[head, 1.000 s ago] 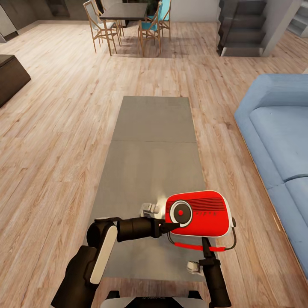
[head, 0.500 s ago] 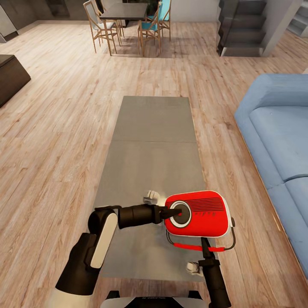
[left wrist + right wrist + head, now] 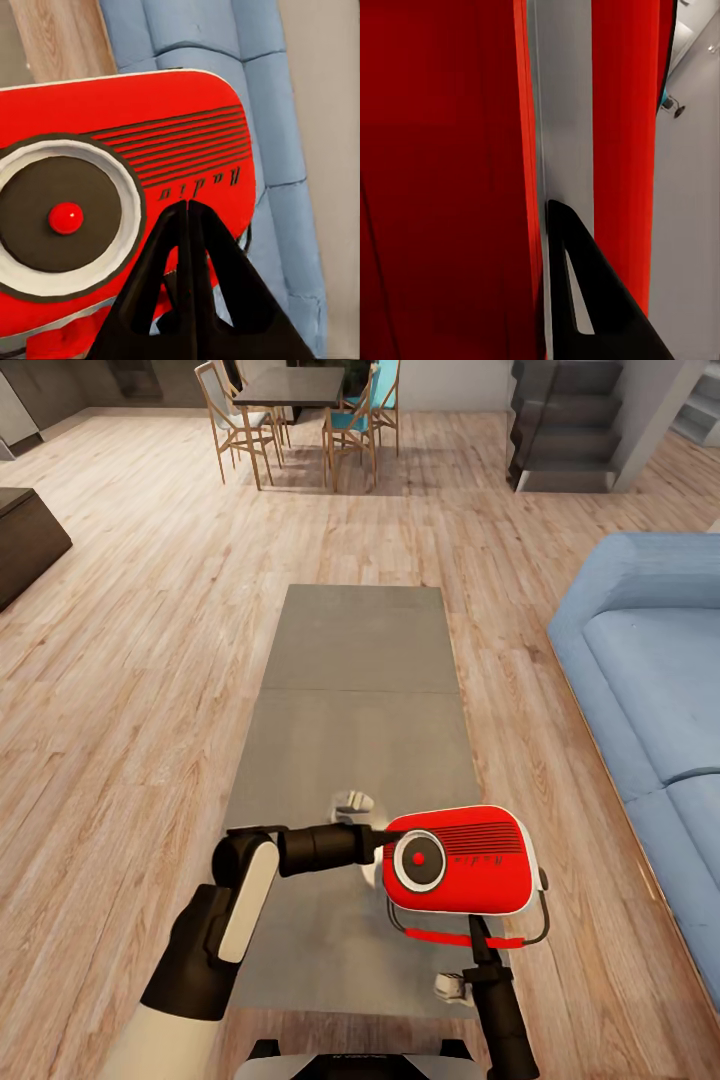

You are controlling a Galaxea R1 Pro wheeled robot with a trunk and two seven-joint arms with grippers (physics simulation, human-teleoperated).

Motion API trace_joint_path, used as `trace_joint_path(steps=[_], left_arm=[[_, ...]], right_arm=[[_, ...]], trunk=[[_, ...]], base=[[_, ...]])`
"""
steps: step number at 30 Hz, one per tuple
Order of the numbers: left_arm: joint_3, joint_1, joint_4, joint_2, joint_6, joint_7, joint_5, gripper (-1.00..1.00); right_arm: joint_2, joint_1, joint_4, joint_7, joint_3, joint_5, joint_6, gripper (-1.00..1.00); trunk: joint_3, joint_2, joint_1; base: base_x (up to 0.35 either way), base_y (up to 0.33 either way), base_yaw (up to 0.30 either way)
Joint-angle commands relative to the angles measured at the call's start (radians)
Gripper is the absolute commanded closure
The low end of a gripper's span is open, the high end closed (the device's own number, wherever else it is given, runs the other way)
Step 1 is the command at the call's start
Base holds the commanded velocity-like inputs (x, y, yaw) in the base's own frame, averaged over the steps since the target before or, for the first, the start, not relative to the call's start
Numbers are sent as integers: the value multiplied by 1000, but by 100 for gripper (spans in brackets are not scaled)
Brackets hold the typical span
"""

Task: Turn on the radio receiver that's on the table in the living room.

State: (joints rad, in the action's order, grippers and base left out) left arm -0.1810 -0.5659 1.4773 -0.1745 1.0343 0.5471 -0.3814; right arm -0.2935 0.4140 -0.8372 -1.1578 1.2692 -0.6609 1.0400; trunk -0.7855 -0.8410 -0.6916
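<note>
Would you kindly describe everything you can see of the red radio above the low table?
The radio is a glossy bright-red rounded box with a white edge band, a white-ringed dark dial with a red centre button, a slatted grille and dark script lettering. It is held up above the close end of the table, its face toward the head camera. Its thin red-and-dark handle points toward the robot, with the right gripper at it. The left gripper, fingers together, sits at its dial-side edge.
</note>
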Motion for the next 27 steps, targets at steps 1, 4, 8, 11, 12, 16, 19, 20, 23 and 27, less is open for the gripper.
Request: trace_joint_path(steps=[1, 4, 8, 11, 12, 16, 19, 20, 23, 27], left_arm=[[0, 0, -5, 0, 0, 0, -1, 100], [0, 0, -14, 0, 0, -1, -1, 100], [-2, 0, -31, 0, 0, -2, -1, 100], [-3, 0, -68, 0, -2, -2, -1, 100], [-4, 0, -76, 0, -3, -2, -1, 100], [-4, -2, -106, 0, -3, -3, -2, 100], [-5, -26, -162, 0, -5, -3, -3, 100], [-7, -36, -181, 0, -5, -3, -9, 100], [-16, -55, -212, 0, -8, -5, -62, 100], [-39, -63, -228, 0, -10, -68, -136, 100]], right_arm=[[0, 0, -1, 0, 0, -9, 7, 100], [0, 0, -2, 0, 1, -10, 7, 100], [0, 0, -2, 0, 1, -11, 7, 100], [2, 0, -2, 0, 2, -11, 7, 100], [3, 0, -2, 0, 2, -11, 7, 100], [5, 0, -2, -1, 2, -11, 7, 100], [7, 0, -2, -2, 2, -11, 7, 100], [7, 0, -3, -2, 2, -11, 7, 100], [7, 0, -3, -3, 2, -11, 7, 100], [8, 0, -3, -3, 2, -11, 7, 100]], trunk=[[0, 0, 0], [0, 0, 0], [0, 0, 0], [0, 0, 0], [0, 0, 0], [0, 0, 0], [0, 0, 0], [0, 0, 0], [0, 0, 0], [0, 0, 0]], base=[[0, 0, 0], [0, 0, 0], [0, 0, 0], [0, 0, 0], [0, 0, 0], [0, 0, 0], [0, 0, 0], [0, 0, 0], [0, 0, 0], [0, 0, 0]])
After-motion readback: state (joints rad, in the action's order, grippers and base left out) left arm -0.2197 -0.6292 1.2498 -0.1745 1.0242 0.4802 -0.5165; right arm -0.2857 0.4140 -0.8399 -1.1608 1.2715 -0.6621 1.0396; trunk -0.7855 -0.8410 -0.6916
